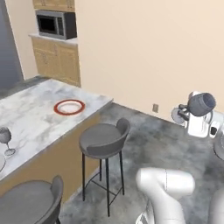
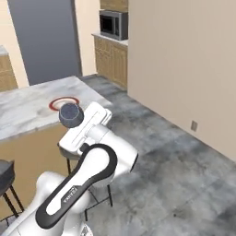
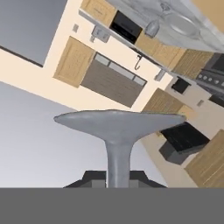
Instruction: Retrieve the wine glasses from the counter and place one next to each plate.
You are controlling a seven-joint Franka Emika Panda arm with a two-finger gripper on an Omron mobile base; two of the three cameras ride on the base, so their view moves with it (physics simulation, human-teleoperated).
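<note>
My gripper (image 1: 188,114) is shut on the thin stem of a grey-tinted wine glass (image 1: 201,103), held on its side in the air to the right of the island. In the hand view the glass's round foot (image 3: 118,120) and stem rise between my fingertips (image 3: 89,177). From the right, the bowl (image 2: 71,115) sticks out of the gripper (image 2: 81,120) in front of the red-rimmed plate (image 2: 60,102). That plate (image 1: 69,106) lies on the marble island (image 1: 35,118). A second wine glass (image 1: 5,139) stands upright at the island's left, beside a pale plate's edge (image 1: 1,162). I cannot tell which surface is the counter.
Two grey stools (image 1: 104,140) (image 1: 30,203) stand along the island's near side. A microwave (image 1: 54,24) sits on light wood cabinets at the back left. A beige wall with an outlet (image 1: 155,107) runs along the right, with grey floor between it and the island.
</note>
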